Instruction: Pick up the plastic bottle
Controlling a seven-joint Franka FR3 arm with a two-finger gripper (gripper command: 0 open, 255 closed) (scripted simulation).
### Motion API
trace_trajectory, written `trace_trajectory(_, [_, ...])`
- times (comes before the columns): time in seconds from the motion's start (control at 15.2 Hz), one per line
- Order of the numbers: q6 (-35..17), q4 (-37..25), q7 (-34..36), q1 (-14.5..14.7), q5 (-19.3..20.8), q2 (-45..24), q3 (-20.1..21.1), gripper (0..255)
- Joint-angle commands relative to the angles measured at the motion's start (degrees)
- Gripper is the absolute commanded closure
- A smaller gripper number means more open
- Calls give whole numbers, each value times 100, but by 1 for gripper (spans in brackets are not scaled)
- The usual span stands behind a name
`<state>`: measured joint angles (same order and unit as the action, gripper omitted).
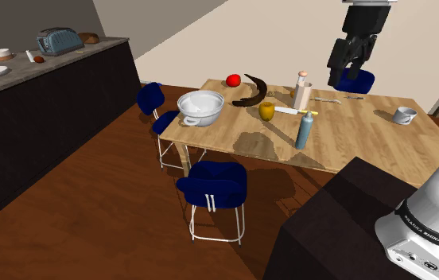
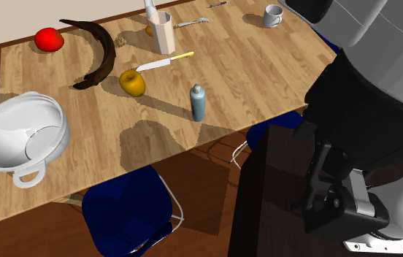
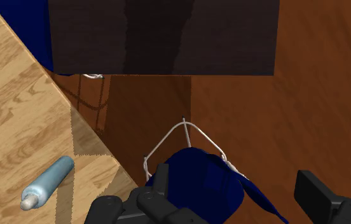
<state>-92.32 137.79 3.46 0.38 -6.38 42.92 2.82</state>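
Second exterior view: on your light wooden table [image 2: 266, 80] the slim blue-grey bottle [image 2: 198, 102] stands upright. Beige faceted cup [image 2: 165, 40] at its 11 o'clock, white mug [image 2: 273, 14] at 1, white two-handled bowl [image 2: 28, 175] at 9.

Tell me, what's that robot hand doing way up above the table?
It is supposed to pick up the slim blue-grey bottle with a pale cap, but it has not grabbed it yet. The all-black two-finger gripper hangs high over the wooden table, with its fingers open and nothing between them. The bottle stands upright near the table's edge, and nothing is touching it. A big white bowl and a round red fruit sit further along the table.
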Motion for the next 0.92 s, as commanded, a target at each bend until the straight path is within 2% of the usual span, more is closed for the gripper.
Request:
trace_trajectory(0.0, [0,0,0,0,0,0,0,0])
trace_trajectory(0.46, [-979,359,-847,-218,496,-747,-498,0])
trace_trajectory(0.86, [-1850,367,-1517,-400,841,-1677,-906,0])
